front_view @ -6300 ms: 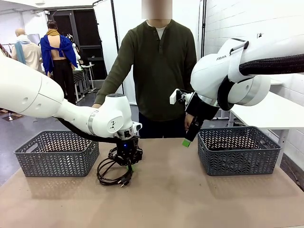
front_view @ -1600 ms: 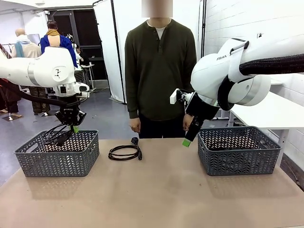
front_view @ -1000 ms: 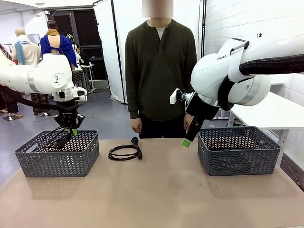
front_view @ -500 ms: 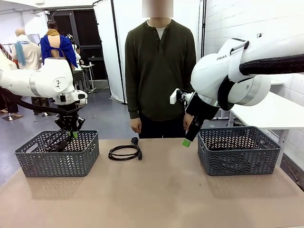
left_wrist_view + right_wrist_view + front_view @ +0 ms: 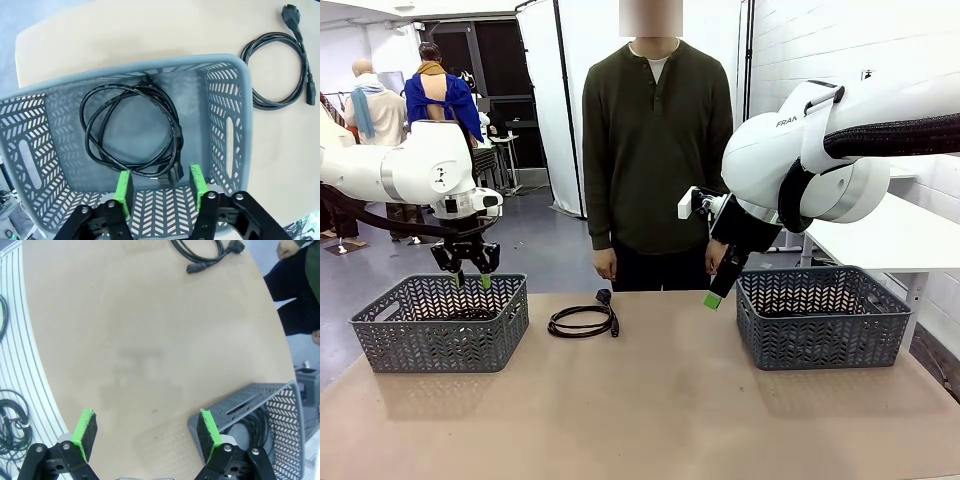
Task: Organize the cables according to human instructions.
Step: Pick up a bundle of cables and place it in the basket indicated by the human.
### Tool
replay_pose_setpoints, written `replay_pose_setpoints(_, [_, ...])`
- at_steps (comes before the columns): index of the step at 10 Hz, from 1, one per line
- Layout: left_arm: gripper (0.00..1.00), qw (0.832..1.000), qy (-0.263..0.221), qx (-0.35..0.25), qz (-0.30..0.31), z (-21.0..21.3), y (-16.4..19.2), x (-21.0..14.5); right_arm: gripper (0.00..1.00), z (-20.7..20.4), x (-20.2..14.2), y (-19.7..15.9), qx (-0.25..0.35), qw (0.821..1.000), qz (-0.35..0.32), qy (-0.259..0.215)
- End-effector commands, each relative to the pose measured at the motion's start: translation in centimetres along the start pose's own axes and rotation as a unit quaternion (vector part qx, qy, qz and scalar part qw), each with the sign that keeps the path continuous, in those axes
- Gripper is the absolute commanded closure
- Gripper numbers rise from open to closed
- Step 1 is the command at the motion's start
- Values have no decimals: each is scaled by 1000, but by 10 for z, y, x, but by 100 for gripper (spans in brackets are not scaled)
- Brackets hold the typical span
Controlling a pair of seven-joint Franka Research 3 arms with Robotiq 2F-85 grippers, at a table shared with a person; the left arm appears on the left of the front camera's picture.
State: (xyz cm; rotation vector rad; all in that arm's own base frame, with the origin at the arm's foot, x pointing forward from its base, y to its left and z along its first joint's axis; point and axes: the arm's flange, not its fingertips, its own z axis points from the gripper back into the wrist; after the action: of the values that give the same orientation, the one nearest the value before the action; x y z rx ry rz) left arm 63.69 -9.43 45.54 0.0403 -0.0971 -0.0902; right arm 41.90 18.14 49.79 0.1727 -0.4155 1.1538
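Left gripper hovers over left basket, jaws apart, empty. One coiled cable lies flat on basket floor under pads. Second cable on table between baskets, near person at far edge, arms down. Right gripper hangs beside right basket, jaws wide apart, empty; dark cords inside that basket.

Loose cable — coil beyond the top edge — grey basket cropped at the bottom corner

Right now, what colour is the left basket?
Grey basket, clearest in the left wrist view.
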Motion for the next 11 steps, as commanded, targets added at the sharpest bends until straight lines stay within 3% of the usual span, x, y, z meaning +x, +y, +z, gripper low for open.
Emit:
replay_pose_setpoints(1, [0, 1000, 1, 4, 10, 10, 5, -4, 0, -1, -1, 1, -2, 1000, 0, 1])
replay_pose_setpoints(11, [0, 1000, 0, 1, 3, 18, 2, -6, 0, -1, -1, 1, -2, 1000, 0, 1])
